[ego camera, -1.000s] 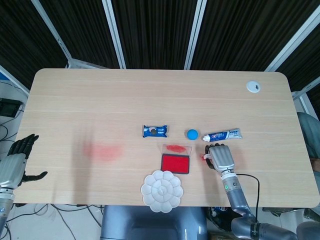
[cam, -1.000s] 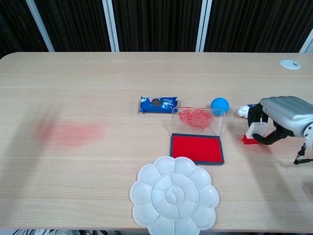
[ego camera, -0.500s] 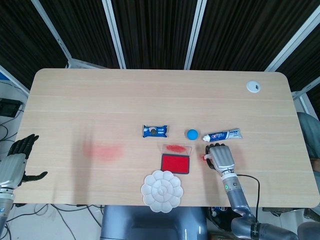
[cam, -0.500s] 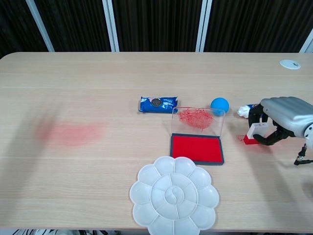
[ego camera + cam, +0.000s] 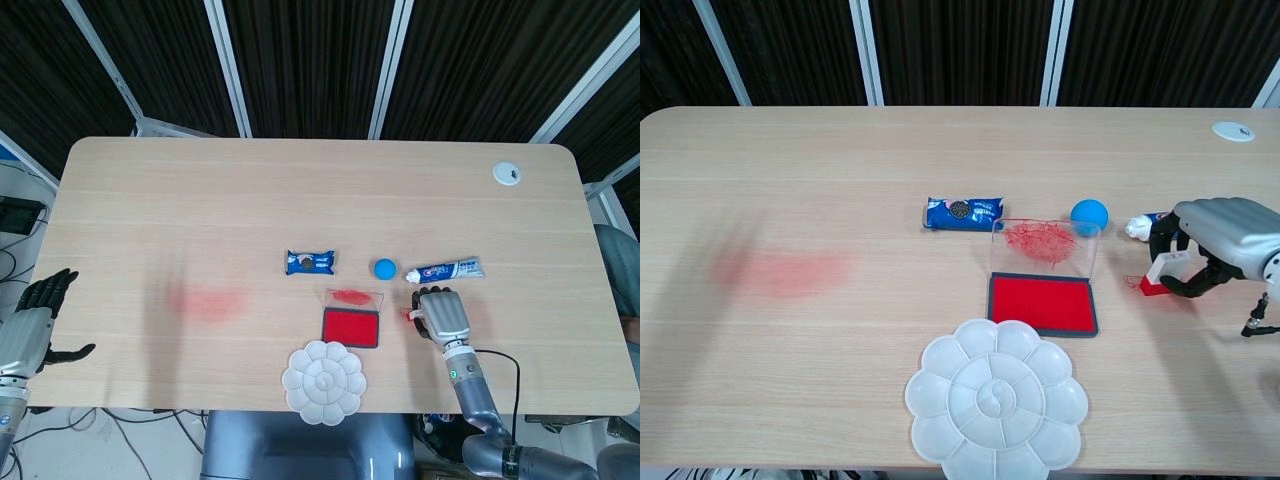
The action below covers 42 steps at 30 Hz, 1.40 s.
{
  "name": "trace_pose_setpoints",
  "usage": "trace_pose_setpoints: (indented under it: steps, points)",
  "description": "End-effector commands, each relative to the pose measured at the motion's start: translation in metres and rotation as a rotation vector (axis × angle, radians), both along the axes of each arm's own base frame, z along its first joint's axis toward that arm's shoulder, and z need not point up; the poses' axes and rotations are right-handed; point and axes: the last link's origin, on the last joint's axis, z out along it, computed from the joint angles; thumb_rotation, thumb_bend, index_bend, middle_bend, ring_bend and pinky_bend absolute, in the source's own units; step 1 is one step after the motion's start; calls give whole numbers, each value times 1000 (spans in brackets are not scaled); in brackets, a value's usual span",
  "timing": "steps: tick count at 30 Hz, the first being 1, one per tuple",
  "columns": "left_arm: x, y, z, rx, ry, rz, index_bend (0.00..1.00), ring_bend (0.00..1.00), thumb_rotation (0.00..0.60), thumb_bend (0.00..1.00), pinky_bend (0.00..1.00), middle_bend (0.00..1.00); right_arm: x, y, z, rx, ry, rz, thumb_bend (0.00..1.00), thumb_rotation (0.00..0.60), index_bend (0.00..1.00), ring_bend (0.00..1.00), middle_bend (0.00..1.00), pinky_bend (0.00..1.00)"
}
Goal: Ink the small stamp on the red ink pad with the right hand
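The right hand (image 5: 1215, 245) sits at the right side of the table (image 5: 840, 180), fingers curled down around the small stamp (image 5: 1160, 272), a white block with a red base that rests on or just above the wood; it looks grasped, though the contact points are partly hidden under the palm. The red ink pad (image 5: 1043, 303) lies to the left of the stamp, its clear lid (image 5: 1045, 242) standing open along the far edge and smeared with red. The left hand (image 5: 35, 320) hangs off the near left corner of the table, fingers apart and holding nothing. The step in hand appears to be releasing the stamp where it stands on the table. To do it well, the grip should ease off the white upper part, keeping the fingers off the red base, and the stamp should be left standing on the wood. The empty hand then wants to back away, leaving the stamp in place. The toothpaste tube (image 5: 1145, 222) and blue ball (image 5: 1089, 212) lie just beyond the hand, so the retreat should not swing toward the far side.
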Motion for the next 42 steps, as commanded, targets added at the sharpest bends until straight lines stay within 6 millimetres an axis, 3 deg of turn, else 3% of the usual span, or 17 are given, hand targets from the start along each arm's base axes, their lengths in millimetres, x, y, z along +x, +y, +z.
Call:
trace_pose_setpoints:
  steps: [1, 8, 13, 21, 28, 31, 37, 42]
  points:
    - [0, 0, 0, -1, 0, 0, 0, 0, 600, 0, 0, 0, 0, 0, 1, 0, 5, 1, 405, 600, 495, 383, 423, 418]
    - [0, 0, 0, -1, -2, 2, 0, 0, 600, 0, 0, 0, 2, -1, 2, 1, 13, 0, 404, 600, 468, 382, 416, 418]
    - [0, 0, 0, -2, -2, 3, 0, 0, 600, 0, 0, 0, 2, -1, 2, 2, 22, -3, 358, 600, 386, 364, 391, 390]
    - [0, 0, 0, 0, -2, 1, 0, 0, 600, 0, 0, 0, 2, -1, 6, -7, 50, -11, 185, 600, 133, 228, 216, 295]
    - [0, 0, 1, 2, -3, -1, 0, 0, 600, 0, 0, 0, 9, 2, 16, -26, 52, 16, 155, 600, 80, 143, 110, 268]
    - [0, 0, 1, 2, -2, -2, 0, 0, 600, 0, 0, 0, 14, 4, 26, -44, 58, 44, 149, 600, 72, 113, 93, 256]
    - [-2, 0, 3, 6, 24, -2, 0, 0, 600, 0, 0, 0, 16, 16, 72, -107, 90, 112, 119, 600, 2, 10, 9, 214]
    - [-2, 1, 4, 15, 65, -13, 0, 0, 600, 0, 0, 0, 4, 32, 115, -176, 97, 140, 103, 600, 0, 0, 0, 205]
